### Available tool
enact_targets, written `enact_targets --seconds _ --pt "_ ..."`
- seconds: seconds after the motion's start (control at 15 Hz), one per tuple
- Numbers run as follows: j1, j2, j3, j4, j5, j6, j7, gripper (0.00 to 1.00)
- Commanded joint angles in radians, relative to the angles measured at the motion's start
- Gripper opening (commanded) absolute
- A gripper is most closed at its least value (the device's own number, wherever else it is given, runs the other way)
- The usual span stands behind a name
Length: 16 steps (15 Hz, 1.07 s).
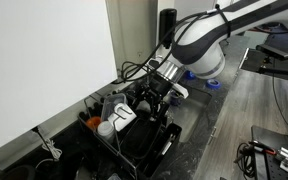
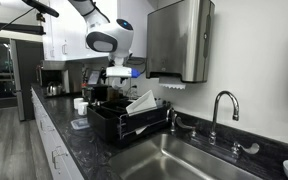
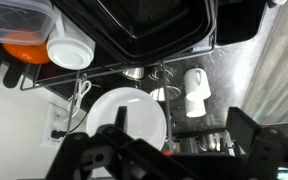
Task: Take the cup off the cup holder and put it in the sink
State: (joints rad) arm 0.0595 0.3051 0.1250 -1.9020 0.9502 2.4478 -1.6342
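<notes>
Gripper (image 3: 174, 160) open above the dish rack (image 1: 144, 140), cup (image 3: 195, 90) not taken.

From where I stand the arm (image 2: 109, 40) hangs over the black rack. The wrist view shows its two dark fingers (image 3: 94, 155) spread wide at the bottom of the frame, nothing between them. The white cup sits right of centre there, by the rack's wire rail, marbled countertop behind it. A white plate (image 3: 124, 120) fills the lower middle, and a second white cup (image 3: 69, 50) lies upper left beside an orange thing (image 3: 24, 45). In an exterior view the sink (image 2: 184, 160) and tap (image 2: 219, 105) are lower right.
</notes>
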Motion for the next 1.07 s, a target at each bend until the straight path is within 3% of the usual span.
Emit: enact_targets --seconds 0.0,0.07,0.13,0.2,0.87,1.0 --pt "0.009 0.015 0.022 -0.003 -0.001 0.06 0.014 1.0" --pt "0.011 0.018 0.028 -0.002 -0.001 0.068 0.015 1.0" --pt "0.012 0.019 0.033 -0.003 0.003 0.077 0.013 0.75" --pt "0.012 0.02 0.038 -0.002 0.0 0.076 0.009 0.74" --pt "0.009 0.012 0.051 -0.009 0.004 0.094 0.008 0.02" --pt "0.008 0.009 0.051 -0.011 0.005 0.099 0.008 0.0"
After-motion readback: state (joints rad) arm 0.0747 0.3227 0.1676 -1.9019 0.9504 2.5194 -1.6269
